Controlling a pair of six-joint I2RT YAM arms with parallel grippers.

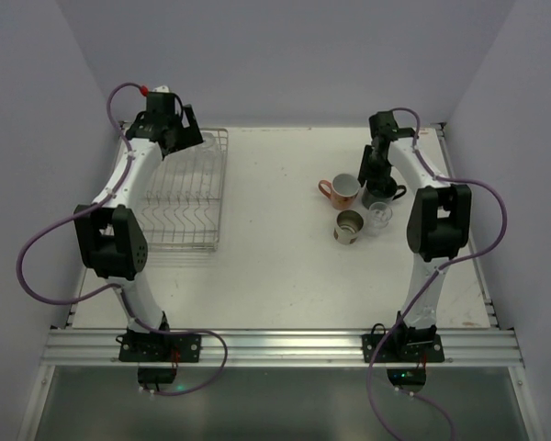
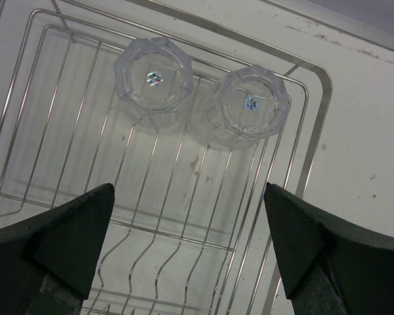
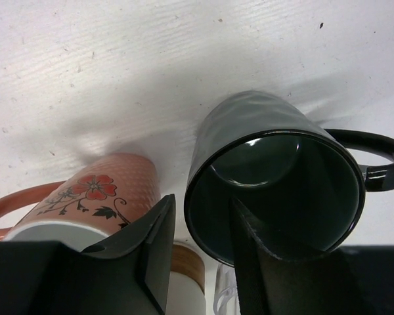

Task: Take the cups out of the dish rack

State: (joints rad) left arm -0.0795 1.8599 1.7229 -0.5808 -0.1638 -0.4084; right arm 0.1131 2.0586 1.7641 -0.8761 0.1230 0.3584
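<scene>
At the far end of the dish rack [image 1: 188,216] a clear glass [image 2: 153,79] and a second clear glass [image 2: 251,105] stand side by side, seemingly bottom up and nearly touching. From above, the left arm covers most of one. The left hand [image 2: 187,246] hangs over the rack, released, with its 2 fingers spread wide. The glasses lie just beyond the fingertips and neither finger touches them.

On the right part of the desk [image 1: 275,266] 4 cups stand close together, mouths up. The dark green mug [image 3: 276,177] is farthest right, with the pink mug [image 3: 98,190] to its left. The tan cup [image 1: 349,227] is nearer, with a third clear glass [image 1: 379,216] beside it.

The right hand [image 3: 202,203] is at the green mug's rim, 1 finger over the opening and the other outside the wall, toward the pink mug. Whether it presses on the wall or stands free I cannot tell. In the wrist view a finger hides the pink mug's mouth, and a brown-and-white shape between the fingers is cut off, too little to identify.
</scene>
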